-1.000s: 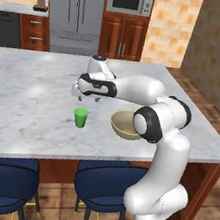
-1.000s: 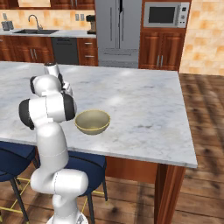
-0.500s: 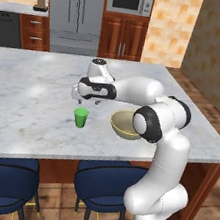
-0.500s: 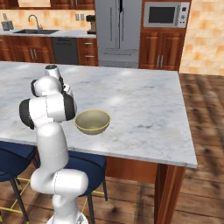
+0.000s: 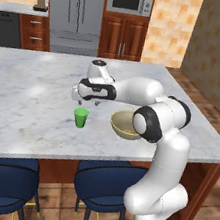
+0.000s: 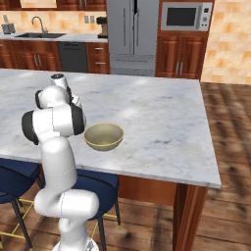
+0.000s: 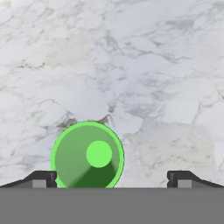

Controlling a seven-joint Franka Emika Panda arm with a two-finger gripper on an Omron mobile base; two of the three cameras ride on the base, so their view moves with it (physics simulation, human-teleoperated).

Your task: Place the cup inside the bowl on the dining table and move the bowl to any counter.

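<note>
The green cup stands upright on the marble surface of the dining table, near its front edge and to the left of the tan bowl, apart from it. In the left base view the arm reaches out over the surface and the claw hangs just above and slightly beyond the cup, not touching it.

The hand view looks straight down into the cup, showing its round rim and paler bottom. There the claw stands wide open and holds nothing; one fingertip lies just beside the cup's rim, the other well clear of it, so the cup sits off-centre between them.

The right base view shows the bowl most plainly, its olive inside empty, on the near part of the surface; the robot's own arm stands in front of the spot where the cup would be.
</note>
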